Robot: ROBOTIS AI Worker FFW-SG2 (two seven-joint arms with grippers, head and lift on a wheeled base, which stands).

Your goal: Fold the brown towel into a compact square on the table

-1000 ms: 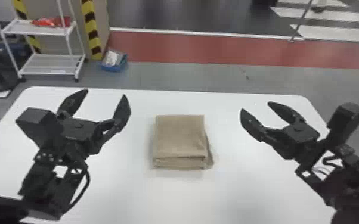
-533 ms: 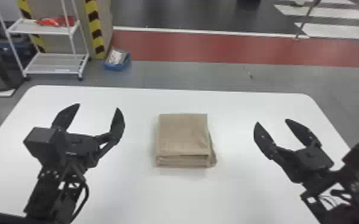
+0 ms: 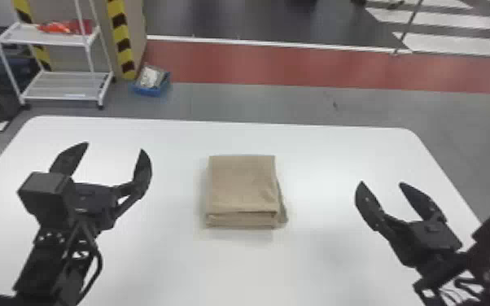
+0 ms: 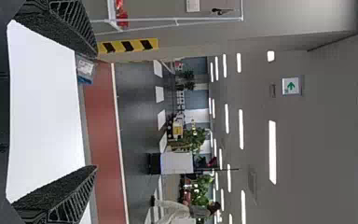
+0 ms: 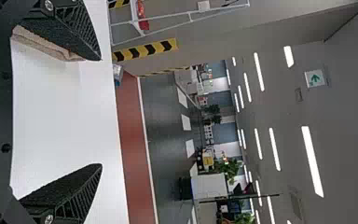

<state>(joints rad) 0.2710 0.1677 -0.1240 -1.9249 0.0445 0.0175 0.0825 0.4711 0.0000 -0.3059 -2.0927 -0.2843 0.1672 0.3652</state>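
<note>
The brown towel (image 3: 242,187) lies folded into a small layered square at the middle of the table, a thin flap showing along its right side. Left of it my left gripper (image 3: 114,156) stands open above the white surface, holding nothing. My right gripper (image 3: 382,187), also open and empty, is over the table to the towel's right. In the left wrist view the left gripper (image 4: 95,109) has its fingers wide apart. In the right wrist view the towel (image 5: 44,44) is partly hidden behind one finger of the right gripper (image 5: 101,112).
The white table (image 3: 297,138) has its far edge beyond the towel. On the floor behind it stand a white shelf rack (image 3: 67,85) and a blue box (image 3: 150,83), next to a post with yellow and black stripes (image 3: 121,36).
My right gripper has moved right and nearer the view's bottom edge, away from the towel. The left gripper has shifted slightly. The towel keeps its folded shape.
</note>
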